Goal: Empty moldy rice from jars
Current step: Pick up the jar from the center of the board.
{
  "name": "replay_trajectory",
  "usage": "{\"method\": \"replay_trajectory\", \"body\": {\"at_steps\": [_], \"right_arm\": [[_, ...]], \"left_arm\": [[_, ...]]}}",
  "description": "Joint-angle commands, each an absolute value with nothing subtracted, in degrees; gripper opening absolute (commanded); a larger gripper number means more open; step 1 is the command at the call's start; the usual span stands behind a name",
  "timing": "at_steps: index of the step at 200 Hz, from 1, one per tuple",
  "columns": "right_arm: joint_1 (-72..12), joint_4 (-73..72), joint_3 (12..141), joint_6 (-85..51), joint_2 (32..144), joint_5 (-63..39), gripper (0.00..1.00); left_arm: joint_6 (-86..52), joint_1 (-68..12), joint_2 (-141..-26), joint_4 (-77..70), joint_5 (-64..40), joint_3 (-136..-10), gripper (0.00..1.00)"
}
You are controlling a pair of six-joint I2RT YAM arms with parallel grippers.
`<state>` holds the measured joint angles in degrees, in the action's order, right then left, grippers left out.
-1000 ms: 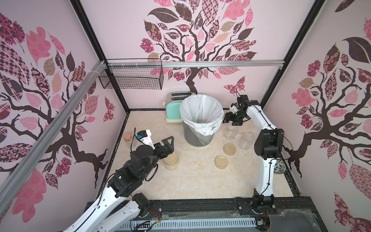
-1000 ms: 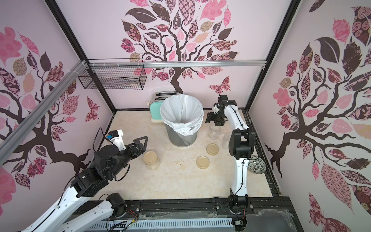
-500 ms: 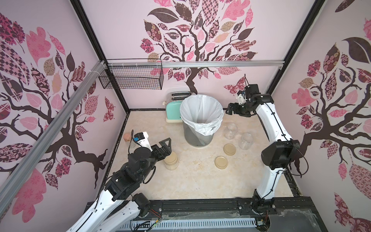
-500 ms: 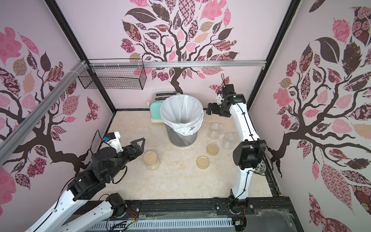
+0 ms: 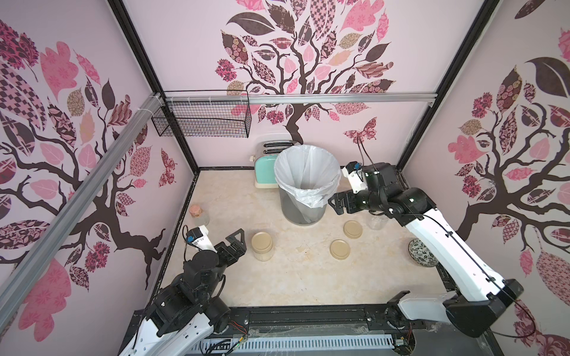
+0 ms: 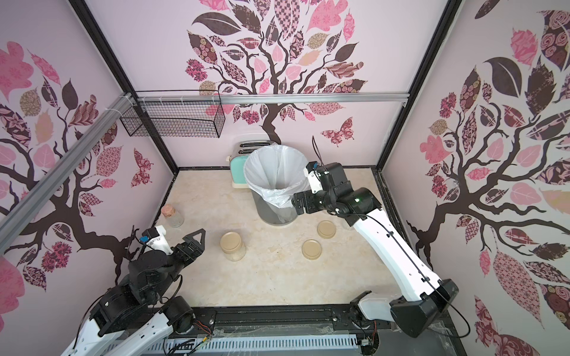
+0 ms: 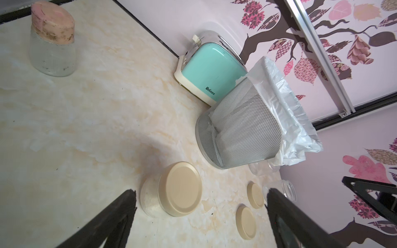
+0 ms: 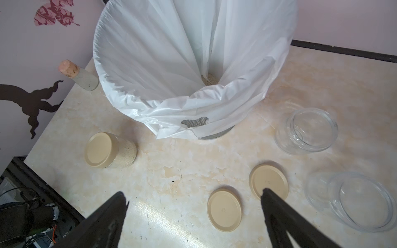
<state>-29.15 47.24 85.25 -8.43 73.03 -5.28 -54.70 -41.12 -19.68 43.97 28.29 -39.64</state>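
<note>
Though two short clear glass jars (image 8: 307, 131) stand emptied beside loose flat beige lids (image 8: 268, 181), third lidded glass jar (image 8: 109, 150) holds off-white rice (image 8: 126, 155); left pincer (image 7: 200, 192), right pincer (image 8: 193, 192) gape empty.

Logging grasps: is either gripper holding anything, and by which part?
Nothing is held. The left gripper is open short of the beige-lidded clear glass rice jar; the right gripper is open, empty, beside the white-lined mesh bin.
</note>
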Motion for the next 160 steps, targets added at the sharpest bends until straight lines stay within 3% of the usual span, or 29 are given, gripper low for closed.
{"method": "replay_trajectory", "body": {"at_steps": [1, 50, 77, 111, 160], "right_arm": [[-32.7, 45.3, 83.1, -9.2, 69.7, -5.8, 1.0], [-38.1, 42.0, 77.0, -9.4, 66.5, -7.6, 0.99], [-45.1, 37.6, 75.2, -8.9, 66.1, -6.2, 0.99], [-54.8, 33.7, 74.0, -7.8, 72.3, -3.7, 0.99], [-60.2, 22.2, 71.0, -5.4, 82.4, -1.8, 0.99]], "left_arm": [[-56.5, -40.9, -18.6, 48.1, 28.9, -37.2, 0.98], [-60.3, -40.9, -10.6, 49.2, 29.5, -32.9, 0.98], [-59.5, -40.9, -8.6, 50.4, 29.2, -31.9, 0.98], [-55.1, -40.9, -10.1, 50.4, 26.7, -31.4, 0.98], [-52.0, -40.9, -8.8, 50.4, 26.5, -30.9, 0.98]]}}
